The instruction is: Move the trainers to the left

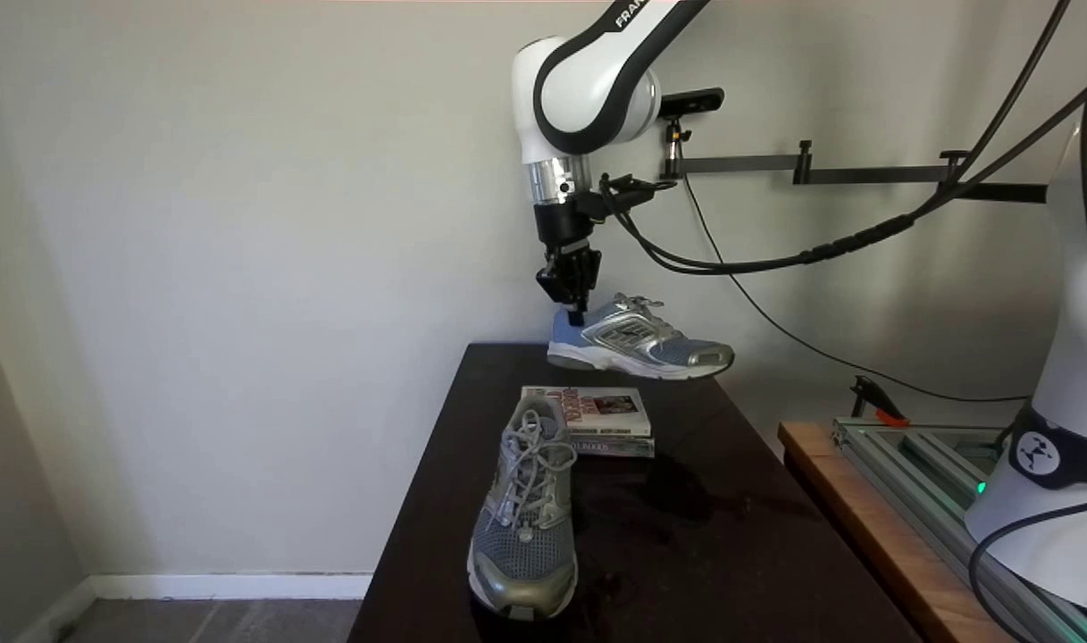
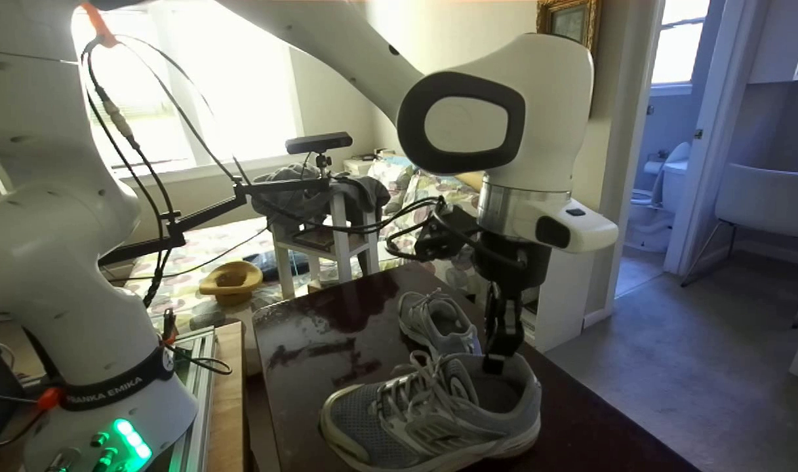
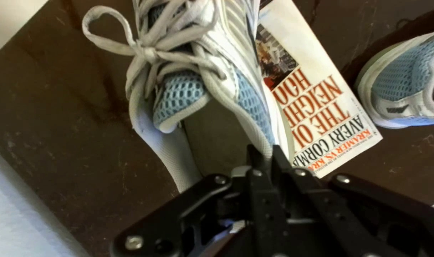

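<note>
the carrying step seems to be in hand: the fingers are clamped on the collar of the held trainer, one down inside its mouth, the other outside, the collar wall pinched between them. the held trainer hangs below the fingers with its toe towards the robot's base; it looks raised off the tabletop, though the gap under its sole is not plain. the free trainer stands upright on the tabletop, lower than the fingers and apart from them, just beside a stack of paperbacks.

if left means the robot's own, the free trainer's side of the fingers is the way to go. the next move then calls for swinging the held trainer that way, high enough to clear the paperbacks, setting it sole-down, and only then spreading the fingers.

for containers, the held trainer's mouth has one fingertip in it over a bare-looking insole; the free trainer's inside is too shadowed to judge. well apart from the fingers, past the tabletop's edge, lies a yellow tub-like thing, perhaps a hat, contents unclear.
</note>
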`<state>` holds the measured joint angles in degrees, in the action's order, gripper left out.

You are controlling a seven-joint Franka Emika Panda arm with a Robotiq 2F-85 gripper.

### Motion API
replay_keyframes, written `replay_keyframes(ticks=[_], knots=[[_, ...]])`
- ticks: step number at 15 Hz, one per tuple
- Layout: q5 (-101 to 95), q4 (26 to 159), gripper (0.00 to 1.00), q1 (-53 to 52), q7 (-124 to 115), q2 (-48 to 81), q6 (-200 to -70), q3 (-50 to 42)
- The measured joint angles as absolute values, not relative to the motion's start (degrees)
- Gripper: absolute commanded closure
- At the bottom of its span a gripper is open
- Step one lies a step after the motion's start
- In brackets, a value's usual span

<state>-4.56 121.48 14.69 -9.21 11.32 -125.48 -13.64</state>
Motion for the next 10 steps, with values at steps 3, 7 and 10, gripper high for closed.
replay_keyframes(ticks=[3, 7, 10], knots=[[-4.1, 121.5, 0.98, 13.0, -16.1, 11.3, -123.8, -13.5], [-2.6, 121.6, 0.91, 11.2, -21.4, 11.5, -123.2, -13.0], [-2.6, 121.6, 0.91, 11.3, -21.1, 11.7, -123.2, -13.4]])
